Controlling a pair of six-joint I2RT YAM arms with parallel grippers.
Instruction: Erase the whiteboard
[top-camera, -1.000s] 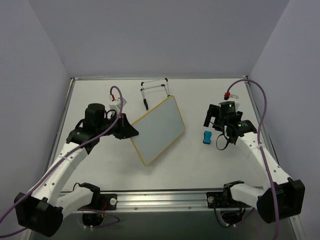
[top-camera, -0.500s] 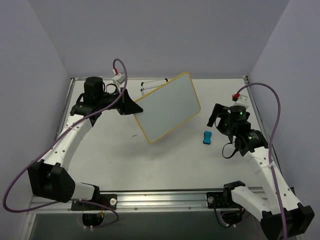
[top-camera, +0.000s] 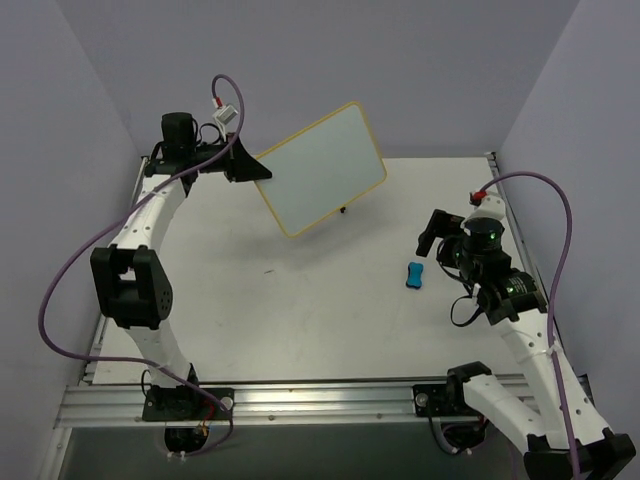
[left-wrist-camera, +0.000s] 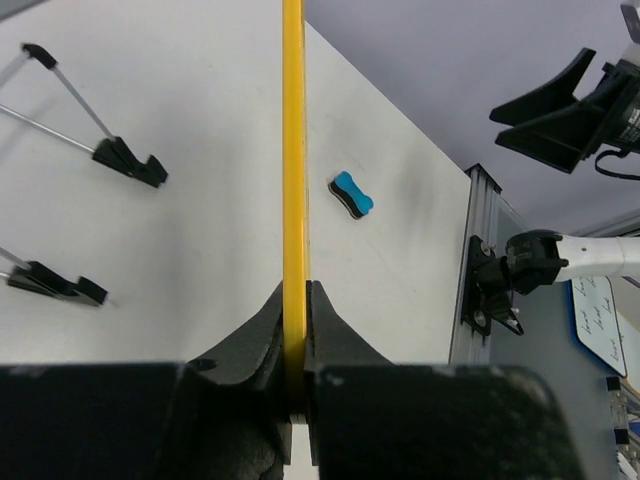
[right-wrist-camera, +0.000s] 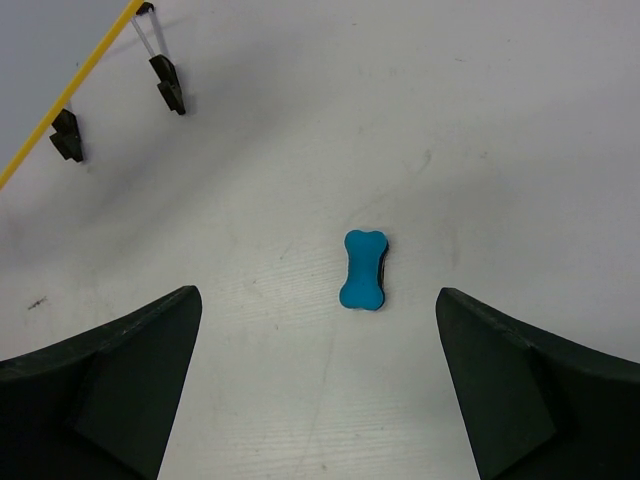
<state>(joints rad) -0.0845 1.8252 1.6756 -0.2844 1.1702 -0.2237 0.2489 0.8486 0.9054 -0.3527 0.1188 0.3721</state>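
Note:
The whiteboard (top-camera: 322, 170), white with a thin yellow frame and no writing visible, hangs tilted in the air over the back of the table. My left gripper (top-camera: 256, 171) is shut on its left edge. In the left wrist view the board shows edge-on as a yellow strip (left-wrist-camera: 292, 150) clamped between my left gripper (left-wrist-camera: 295, 300) jaws. The blue bone-shaped eraser (top-camera: 414, 274) lies flat on the table right of centre. My right gripper (top-camera: 432, 236) is open and empty above the table just right of the eraser (right-wrist-camera: 364, 270), which lies ahead of my open right gripper (right-wrist-camera: 317, 296).
The silver wire easel stand (left-wrist-camera: 120, 155) lies on the table at the back, mostly hidden under the board in the top view; its feet show in the right wrist view (right-wrist-camera: 165, 85). A metal rail (top-camera: 300, 395) runs along the near edge. Purple walls surround the table.
My left arm has lifted the whiteboard off the table and carried it up and toward the back wall. My right gripper has risen a little, still open.

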